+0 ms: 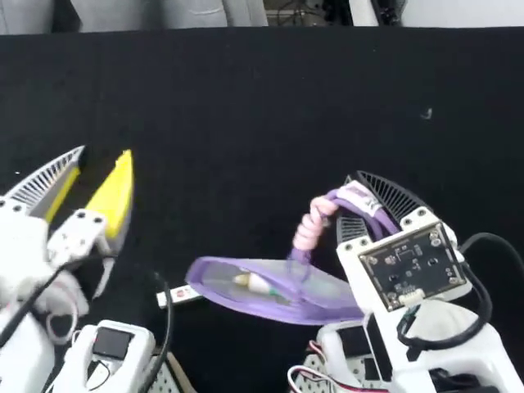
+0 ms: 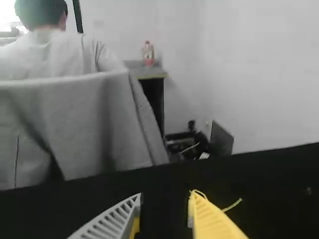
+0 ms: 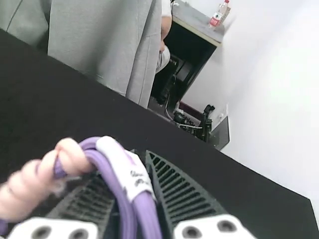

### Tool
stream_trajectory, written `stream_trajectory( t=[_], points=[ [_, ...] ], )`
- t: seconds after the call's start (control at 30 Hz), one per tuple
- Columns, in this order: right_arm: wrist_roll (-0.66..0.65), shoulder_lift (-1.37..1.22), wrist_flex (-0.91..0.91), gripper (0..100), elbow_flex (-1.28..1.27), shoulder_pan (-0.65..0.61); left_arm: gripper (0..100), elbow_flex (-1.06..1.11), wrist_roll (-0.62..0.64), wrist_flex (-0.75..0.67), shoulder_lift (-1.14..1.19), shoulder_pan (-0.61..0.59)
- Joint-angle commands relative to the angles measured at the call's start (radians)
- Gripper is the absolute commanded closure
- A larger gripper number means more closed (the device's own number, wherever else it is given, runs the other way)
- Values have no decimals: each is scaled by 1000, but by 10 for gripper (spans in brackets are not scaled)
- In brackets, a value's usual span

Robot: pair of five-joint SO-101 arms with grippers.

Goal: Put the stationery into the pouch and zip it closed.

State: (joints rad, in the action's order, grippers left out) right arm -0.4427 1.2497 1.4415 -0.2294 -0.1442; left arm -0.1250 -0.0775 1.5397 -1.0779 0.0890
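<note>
In the high view, the pouch [image 1: 274, 288] lies on the black table [image 1: 246, 106] near the front edge. It is translucent purple, with a pale piece of stationery [image 1: 250, 283] showing through its wall. The right end effector [image 1: 357, 193] is clamped on the pouch's raised purple cord, just beside the pink coiled cord [image 1: 309, 226]. A small white item [image 1: 180, 296] rests on the table, touching or nearly touching the pouch's opposite end. We judge it to be stationery not yet put inside. The left end effector [image 1: 105, 155] sits well apart from the pouch, partly open with nothing between its yellow and white fingers. In the left wrist view, the left end effector [image 2: 165, 197] again stands partly open and empty over bare table [image 2: 269, 169]. In the right wrist view, the right end effector [image 3: 133, 167] is closed narrow on the purple cord at its white tag, with the pink coiled cord [image 3: 35, 181] bunched against it. We cannot tell whether the zipper is open. To do this step well, we would have the right arm hold the purple cord steady and taut. We would then bring the left arm in low along the table, pinch the small white item across its narrow sides, and feed it in lengthwise so the fabric does not fold shut.
</note>
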Motion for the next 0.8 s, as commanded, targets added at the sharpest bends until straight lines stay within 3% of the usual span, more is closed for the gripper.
stream_trajectory(
  t=[0.0, 0.27, 0.4, 0.6, 0.7, 0.77],
  points=[
    [8, -12, -60, 988, -22, 17, 837, 179, -186, 84, 91, -35],
    [6, -12, -64, 988, -24, 26, 837, 466, -709, 219, 192, -33],
    [3, -12, -75, 988, -24, 104, 837, 684, -861, 219, 166, 15],
    [6, -12, -95, 988, -33, 147, 837, 955, -867, 216, 75, 329],
    [5, -12, -95, 988, -33, 150, 837, 1041, -752, 141, 12, 460],
    [5, -12, -94, 988, -33, 150, 836, 1101, -677, 63, -20, 479]
  ],
)
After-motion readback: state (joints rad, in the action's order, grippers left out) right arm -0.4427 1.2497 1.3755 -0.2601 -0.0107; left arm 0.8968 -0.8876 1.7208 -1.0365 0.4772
